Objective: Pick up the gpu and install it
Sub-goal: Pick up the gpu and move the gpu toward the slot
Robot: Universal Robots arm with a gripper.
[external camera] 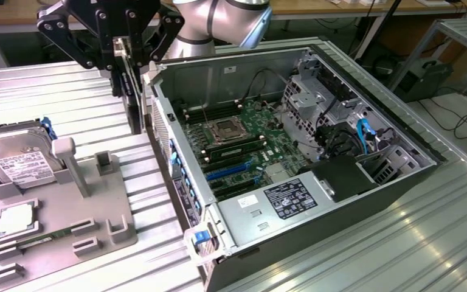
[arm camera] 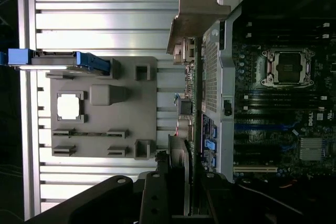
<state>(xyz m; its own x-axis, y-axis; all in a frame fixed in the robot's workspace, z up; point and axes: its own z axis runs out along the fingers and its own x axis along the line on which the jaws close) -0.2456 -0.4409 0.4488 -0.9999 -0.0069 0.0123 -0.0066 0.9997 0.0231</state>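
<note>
Open black metal tower case (external camera: 339,243) holds a green motherboard (external camera: 250,143). Black gripper (external camera: 129,58) grasps the thin dark gpu (external camera: 136,103) beside it, edge-on, faces indiscernible.

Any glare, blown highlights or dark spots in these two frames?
Exterior view: glare streaks on the table at the exterior view's right; gpu dark against the bright metal. Wrist view: chip blown out white, parts of the table washed out, motherboard dim.
</note>
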